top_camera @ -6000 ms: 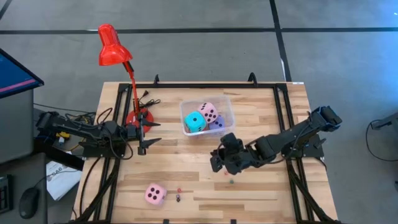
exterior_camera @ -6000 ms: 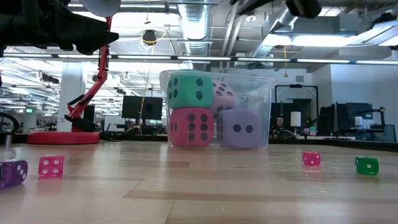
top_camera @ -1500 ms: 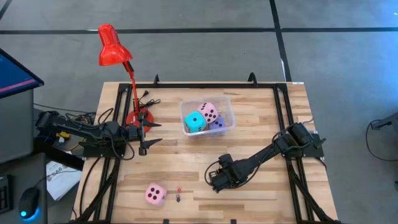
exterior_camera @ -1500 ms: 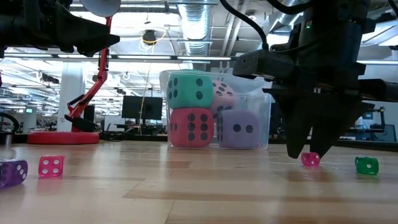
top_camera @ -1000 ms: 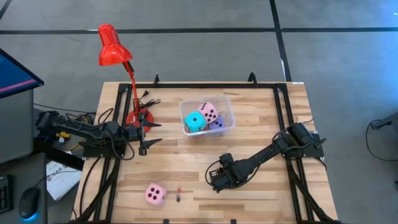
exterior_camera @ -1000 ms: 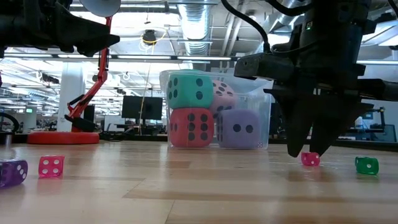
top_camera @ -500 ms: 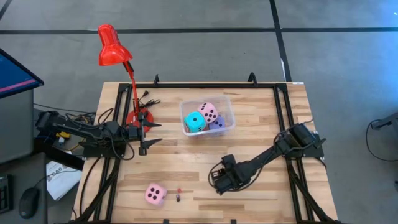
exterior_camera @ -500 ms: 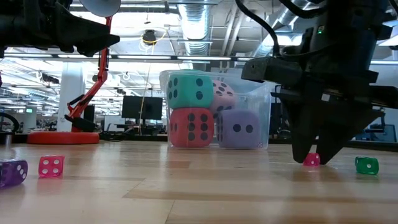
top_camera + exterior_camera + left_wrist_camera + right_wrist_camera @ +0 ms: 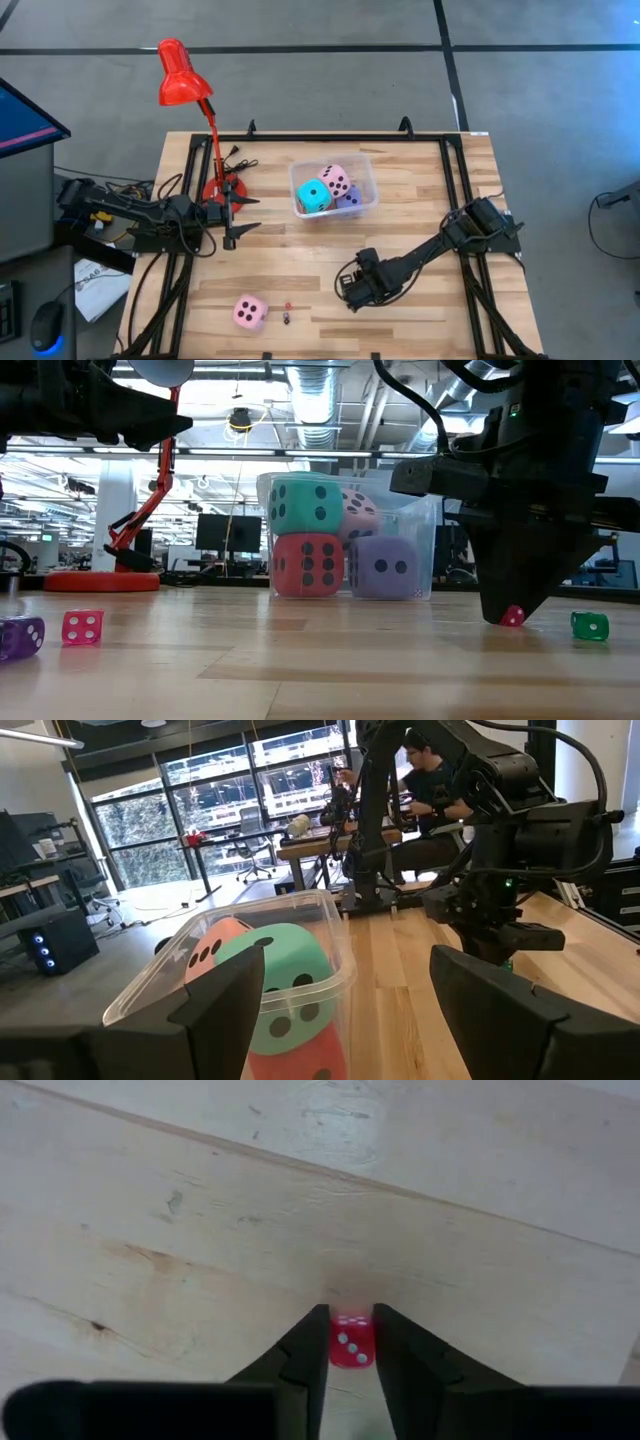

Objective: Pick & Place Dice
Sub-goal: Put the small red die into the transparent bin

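While the left gripper [image 9: 243, 217] waits spread open near the clear plastic bin [image 9: 364, 171] of big soft dice, the right gripper [image 9: 350, 1342] pinches a small translucent red die [image 9: 351, 1341] resting on the wooden table [image 9: 420, 180].

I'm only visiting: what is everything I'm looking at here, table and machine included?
table: one, pale wood.
clear bin: one, far middle of the table.
big dice in the bin: four; cyan die, pink die, lavender die, red die.
loose pink die: one, big, near edge.
small loose dice: purple, pink, green.
small red die: one, between the right fingers.
lamp: one, red, far left.
person: one, seated beyond the table.
left gripper: open, beside the lamp's base.
right gripper: down at the table, closed on the small red die.
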Controlling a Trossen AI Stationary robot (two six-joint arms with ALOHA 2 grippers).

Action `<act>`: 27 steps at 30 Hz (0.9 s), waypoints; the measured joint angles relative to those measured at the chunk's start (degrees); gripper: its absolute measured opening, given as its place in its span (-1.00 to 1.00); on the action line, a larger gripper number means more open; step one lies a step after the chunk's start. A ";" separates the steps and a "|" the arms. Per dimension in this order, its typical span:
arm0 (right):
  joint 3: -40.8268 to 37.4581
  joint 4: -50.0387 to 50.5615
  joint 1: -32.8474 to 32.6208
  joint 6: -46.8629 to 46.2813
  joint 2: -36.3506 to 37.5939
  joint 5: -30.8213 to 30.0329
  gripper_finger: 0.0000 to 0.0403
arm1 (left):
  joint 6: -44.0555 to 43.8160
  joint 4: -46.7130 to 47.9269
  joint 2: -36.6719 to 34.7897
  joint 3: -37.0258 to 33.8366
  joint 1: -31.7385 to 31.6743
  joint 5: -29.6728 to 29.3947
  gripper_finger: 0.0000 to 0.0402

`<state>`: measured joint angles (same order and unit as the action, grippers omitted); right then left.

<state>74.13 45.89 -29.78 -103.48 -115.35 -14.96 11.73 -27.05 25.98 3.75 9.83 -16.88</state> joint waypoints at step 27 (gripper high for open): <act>14.99 12.98 4.10 13.23 0.11 -3.11 -0.73 | 0.02 -0.02 0.02 0.00 0.00 0.00 0.36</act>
<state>89.12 58.86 -25.68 -90.25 -115.24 -18.07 11.75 -27.07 26.00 3.75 9.84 -16.88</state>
